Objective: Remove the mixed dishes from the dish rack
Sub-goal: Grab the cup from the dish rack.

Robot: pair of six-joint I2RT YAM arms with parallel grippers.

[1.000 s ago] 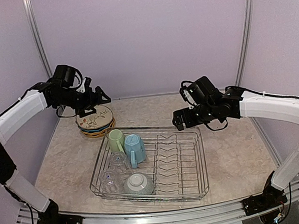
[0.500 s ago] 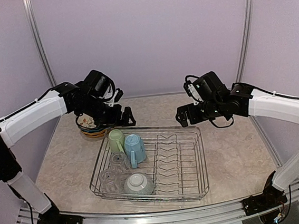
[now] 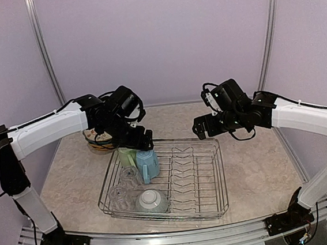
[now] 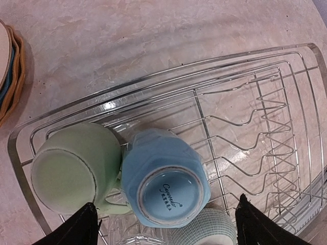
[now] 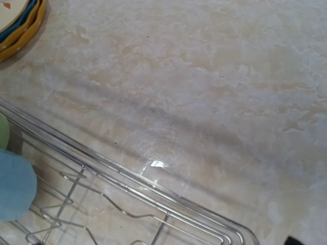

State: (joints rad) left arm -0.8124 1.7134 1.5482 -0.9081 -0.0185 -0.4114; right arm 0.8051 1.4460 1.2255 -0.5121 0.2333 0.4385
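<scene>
over the far-left corner of the dish rack (image 4: 168, 89): left gripper (image 4: 166, 223) spread wide, straddling the upturned light blue mug (image 4: 166, 184), apparently to clear its body for a grasp. right gripper (image 3: 200, 128) jaws apart, empty, parked off the far rim.

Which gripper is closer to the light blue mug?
Left. The left gripper hangs open right over the light blue mug; the right gripper sits above the dish rack's far edge.
</scene>
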